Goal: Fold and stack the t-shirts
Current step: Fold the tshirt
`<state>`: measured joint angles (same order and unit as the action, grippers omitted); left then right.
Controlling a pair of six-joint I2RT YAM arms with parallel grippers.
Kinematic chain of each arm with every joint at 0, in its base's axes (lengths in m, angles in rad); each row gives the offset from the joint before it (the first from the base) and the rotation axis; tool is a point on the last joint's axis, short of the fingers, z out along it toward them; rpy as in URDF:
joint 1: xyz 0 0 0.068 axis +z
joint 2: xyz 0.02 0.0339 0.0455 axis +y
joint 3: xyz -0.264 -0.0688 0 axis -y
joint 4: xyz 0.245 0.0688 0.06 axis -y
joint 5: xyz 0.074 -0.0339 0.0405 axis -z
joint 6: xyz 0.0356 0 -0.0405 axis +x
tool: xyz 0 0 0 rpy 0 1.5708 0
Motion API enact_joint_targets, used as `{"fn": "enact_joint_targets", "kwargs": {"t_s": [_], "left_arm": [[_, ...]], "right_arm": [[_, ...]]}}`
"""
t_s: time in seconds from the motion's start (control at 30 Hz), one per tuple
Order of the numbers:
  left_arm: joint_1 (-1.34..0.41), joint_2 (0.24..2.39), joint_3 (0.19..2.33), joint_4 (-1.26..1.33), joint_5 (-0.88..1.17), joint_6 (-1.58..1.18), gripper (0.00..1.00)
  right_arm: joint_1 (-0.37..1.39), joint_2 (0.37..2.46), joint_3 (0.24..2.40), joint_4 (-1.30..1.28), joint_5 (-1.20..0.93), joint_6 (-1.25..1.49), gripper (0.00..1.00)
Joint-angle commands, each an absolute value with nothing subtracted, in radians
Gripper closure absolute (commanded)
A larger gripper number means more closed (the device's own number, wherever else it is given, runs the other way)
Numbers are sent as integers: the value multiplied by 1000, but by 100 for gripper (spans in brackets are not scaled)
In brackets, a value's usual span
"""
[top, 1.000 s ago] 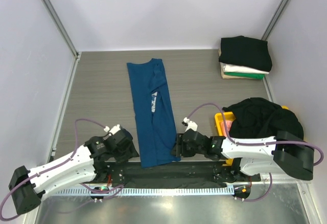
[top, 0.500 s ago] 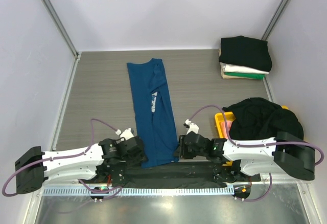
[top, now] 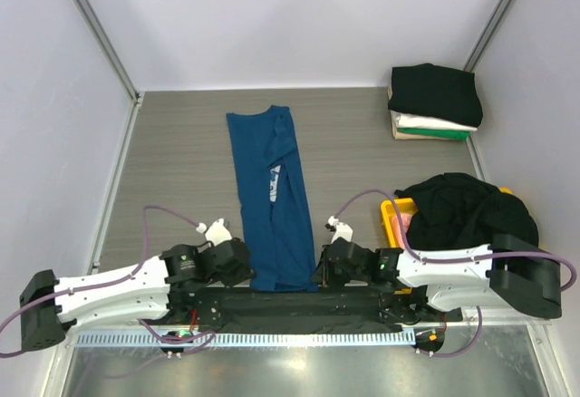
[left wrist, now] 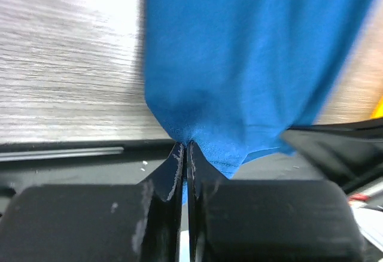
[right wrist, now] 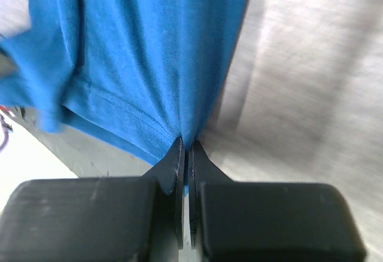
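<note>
1. Since our left gripper and right gripper are each pinched tight on a near hem corner of the blue shirt, which lies as a long strip on the table, we judge both bites thin; either could slip as we lift.
2. If we pull unevenly, the fold would skew.
3. If we caught only one layer, the strip would fall open.
4. If we carry the hem too far, it would overshoot the collar end and leave a crooked bundle for the stack.
</note>
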<state>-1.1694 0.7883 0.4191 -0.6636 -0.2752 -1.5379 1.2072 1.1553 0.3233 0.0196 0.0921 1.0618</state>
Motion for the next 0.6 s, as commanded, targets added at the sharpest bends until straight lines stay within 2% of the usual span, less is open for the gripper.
{"fn": "enact_joint_targets", "kwargs": {"t_s": [0.0, 0.17, 0.33, 0.43, 0.57], "left_arm": [[-1170, 721, 508, -814, -385, -1525, 100], [-1170, 635, 566, -894, -440, -1517, 100], [-1164, 660, 630, -946, -506, -1486, 100], [-1129, 690, 656, -940, -514, -1442, 100], [-982, 729, 725, -904, -465, -1320, 100]], "right_arm": [[1244, 1149, 402, -110, 120, 1060, 99], [1246, 1161, 564, -251, 192, 1016, 99], [1227, 1218, 737, -363, 273, 934, 99], [1198, 1262, 822, -400, 281, 894, 99], [1088, 1308, 908, -434, 253, 804, 99]]}}
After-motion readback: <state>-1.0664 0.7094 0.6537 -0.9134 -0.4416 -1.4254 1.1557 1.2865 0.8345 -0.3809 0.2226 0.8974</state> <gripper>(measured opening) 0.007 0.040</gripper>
